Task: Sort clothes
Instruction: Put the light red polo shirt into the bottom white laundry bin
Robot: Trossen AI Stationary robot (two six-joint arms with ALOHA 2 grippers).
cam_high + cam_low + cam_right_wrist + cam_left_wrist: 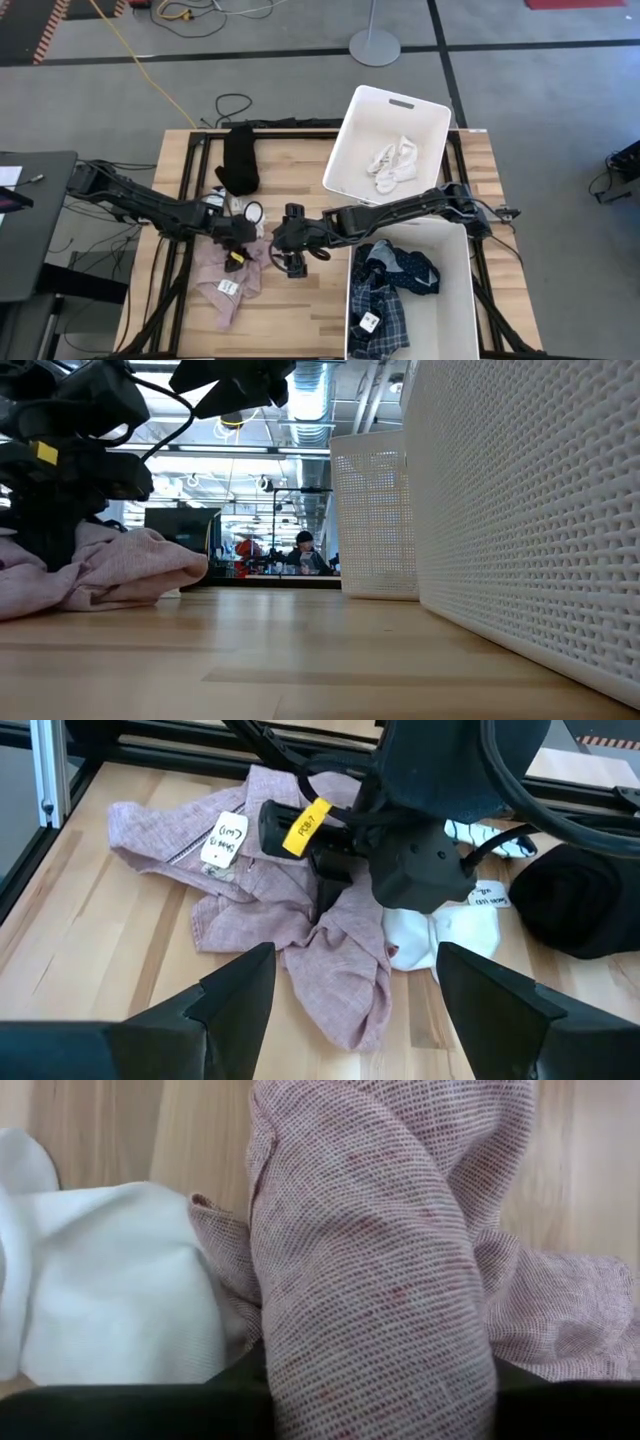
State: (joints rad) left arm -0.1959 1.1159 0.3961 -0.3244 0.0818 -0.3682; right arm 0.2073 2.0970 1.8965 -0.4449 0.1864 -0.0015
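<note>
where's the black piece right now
In the high view the black piece lies on the table's far left part, left of the bin holding white socks and just beyond the left pincer, which is down on the pink piece.

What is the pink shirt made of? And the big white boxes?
The pink piece looks like soft woven cloth: close up you see tiny threads, and it crumples in folds. The white bins look like hard matte plastic, with walls full of tiny holes like mesh.

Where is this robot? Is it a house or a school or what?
Probably a big workshop or robot lab, not a house. The wooden table stands on a grey floor with cables and tape lines, and the low view shows pipes and ducts overhead with a person at a desk beyond.
</note>
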